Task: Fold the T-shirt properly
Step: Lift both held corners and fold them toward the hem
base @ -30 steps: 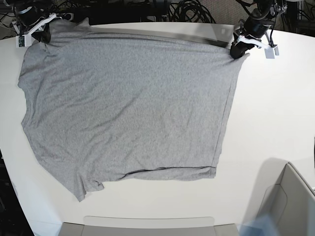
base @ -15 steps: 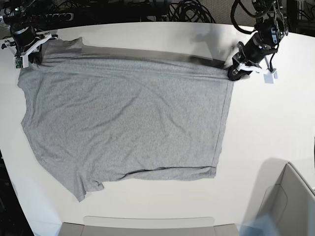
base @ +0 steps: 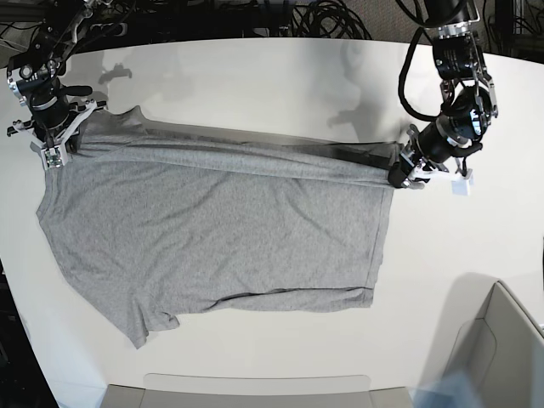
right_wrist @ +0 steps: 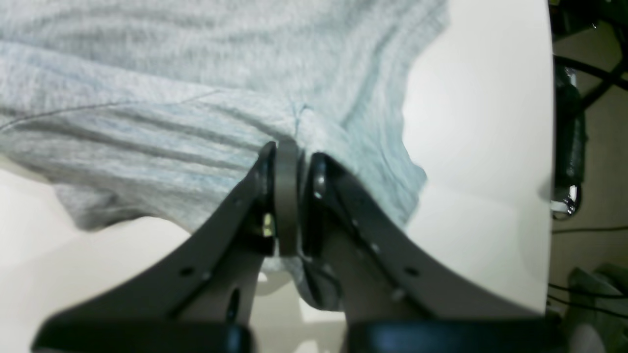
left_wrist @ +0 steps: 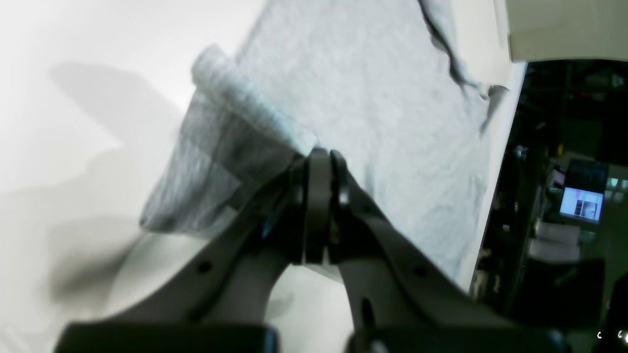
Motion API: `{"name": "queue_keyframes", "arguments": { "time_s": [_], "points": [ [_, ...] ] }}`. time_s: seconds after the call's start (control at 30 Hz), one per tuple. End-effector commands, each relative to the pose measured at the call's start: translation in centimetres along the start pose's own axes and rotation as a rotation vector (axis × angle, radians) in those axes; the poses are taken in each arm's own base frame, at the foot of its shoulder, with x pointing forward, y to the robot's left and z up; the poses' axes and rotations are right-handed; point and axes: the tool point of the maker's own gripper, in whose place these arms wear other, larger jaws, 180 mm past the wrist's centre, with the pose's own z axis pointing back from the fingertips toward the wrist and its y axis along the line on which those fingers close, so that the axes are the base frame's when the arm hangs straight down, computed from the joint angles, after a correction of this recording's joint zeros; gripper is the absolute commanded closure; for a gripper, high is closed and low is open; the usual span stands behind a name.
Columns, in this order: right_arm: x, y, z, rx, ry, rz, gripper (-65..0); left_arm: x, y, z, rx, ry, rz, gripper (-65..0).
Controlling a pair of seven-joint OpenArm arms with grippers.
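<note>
both grippers pinch t-shirt [base: 212,229] edge

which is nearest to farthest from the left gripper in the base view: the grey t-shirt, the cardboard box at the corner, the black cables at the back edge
1. The heather-grey T-shirt: pinched in the left gripper, on the view's right.
2. The black cables: behind the table's far edge, top centre.
3. The cardboard box: bottom right corner, farthest.

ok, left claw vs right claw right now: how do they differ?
The left claw pinches the T-shirt at a bottom hem corner; the right claw pinches it at the shoulder. In the base view the left claw sits nearer the table's middle, the right claw near its edge. Both are shut on lifted cloth.
</note>
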Motion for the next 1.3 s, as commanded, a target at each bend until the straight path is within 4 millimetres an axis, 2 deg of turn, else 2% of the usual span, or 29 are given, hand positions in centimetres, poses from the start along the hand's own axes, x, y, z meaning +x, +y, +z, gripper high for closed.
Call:
{"name": "queue_keyframes", "arguments": {
  "time_s": [0.0, 0.07, 0.37, 0.6, 0.7, 0.83, 1.03, 1.27],
  "points": [
    [1.3, -1.2, 0.2, -0.029, -0.029, 0.044, 0.0, 1.1, -1.3, -0.8, -0.001, -0.019, -0.054, 0.0],
    [1.9, -1.1, -0.4, -0.025, -0.031, 0.061, 0.0, 1.1, -2.2, -1.5, 0.005, -0.014, -0.101, 0.0],
    [5.7, -3.5, -1.4, -0.064, -0.099, 0.070, 0.0, 3.1, -5.3, -3.1, 0.026, -0.079, -0.230, 0.0],
    [6.7, -2.4, -3.9, 0.006, -0.087, 0.085, 0.0, 3.0, -5.3, -6.3, 0.086, -0.041, -0.246, 0.0],
    [6.9, -2.4, -4.7, 0.020, -0.085, 0.065, 0.0, 3.6, -5.8, -6.7, 0.080, -0.054, -0.244, 0.0],
    [8.0, -1.1, -6.0, 0.070, -0.107, 0.067, 0.0, 4.1, -6.7, -7.4, 0.073, -0.085, -0.278, 0.0],
    [8.3, -0.4, -8.8, 0.105, -0.097, 0.057, 0.0, 4.4, -6.1, -9.7, 0.141, -0.072, -0.328, 0.0],
    [8.1, -1.0, -10.7, 0.137, -0.065, 0.006, 0.0, 5.1, -4.3, -10.6, 0.183, -0.115, -0.325, 0.0]
  ]
}}
